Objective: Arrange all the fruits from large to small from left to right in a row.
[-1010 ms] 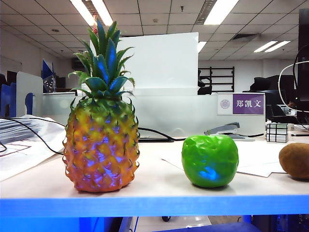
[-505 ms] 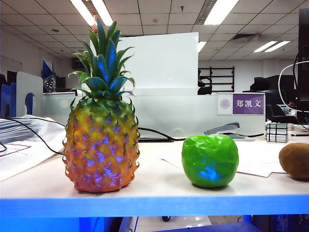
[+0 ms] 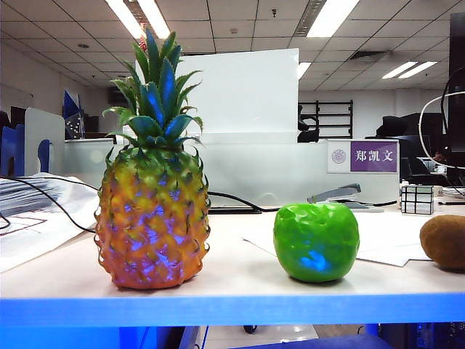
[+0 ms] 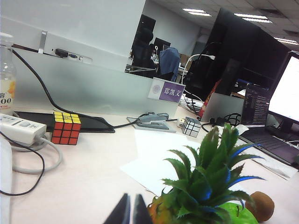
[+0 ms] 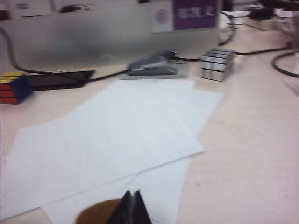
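On your worktop the pineapple, apple and kiwi stand in a row, left to right, while your left hand and right hand hover with fingers pressed together, empty.

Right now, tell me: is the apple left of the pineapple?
No: in the exterior view the apple sits right of the pineapple.

An open-plan office: ceiling light panels above a desk partition bearing a name plate, monitors nearby.
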`<control>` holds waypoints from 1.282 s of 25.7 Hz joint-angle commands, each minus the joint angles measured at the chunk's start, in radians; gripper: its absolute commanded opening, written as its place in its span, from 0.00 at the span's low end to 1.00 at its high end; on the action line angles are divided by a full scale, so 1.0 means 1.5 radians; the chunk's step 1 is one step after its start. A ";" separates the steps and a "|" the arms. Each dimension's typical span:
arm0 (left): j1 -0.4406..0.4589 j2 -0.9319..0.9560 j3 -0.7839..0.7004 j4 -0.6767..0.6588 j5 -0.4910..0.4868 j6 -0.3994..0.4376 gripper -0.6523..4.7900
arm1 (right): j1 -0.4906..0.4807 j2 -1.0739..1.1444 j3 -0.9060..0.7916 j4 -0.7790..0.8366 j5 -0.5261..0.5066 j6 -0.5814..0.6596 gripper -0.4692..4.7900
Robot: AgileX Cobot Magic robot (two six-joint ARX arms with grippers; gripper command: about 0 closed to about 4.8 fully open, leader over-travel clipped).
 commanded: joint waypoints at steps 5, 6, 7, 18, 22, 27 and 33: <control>0.001 -0.001 0.001 0.006 0.001 0.001 0.17 | -0.056 -0.001 -0.015 0.037 -0.034 0.000 0.09; 0.001 -0.001 0.001 0.006 0.001 0.001 0.17 | -0.064 -0.001 -0.019 0.044 -0.050 0.000 0.09; 0.001 -0.001 0.001 0.006 0.001 0.001 0.17 | -0.072 -0.001 -0.023 0.051 -0.071 0.000 0.09; 0.001 -0.001 0.001 0.006 0.001 0.001 0.17 | -0.089 -0.001 -0.039 0.072 -0.128 -0.013 0.09; 0.001 -0.001 0.001 0.006 0.001 0.001 0.17 | -0.088 -0.001 -0.042 0.086 -0.127 -0.020 0.09; 0.001 -0.001 0.001 0.006 0.001 0.001 0.17 | -0.085 -0.001 -0.042 0.090 -0.104 -0.020 0.09; 0.001 -0.001 0.001 0.006 0.001 0.001 0.17 | -0.085 -0.001 -0.042 0.114 -0.080 -0.020 0.09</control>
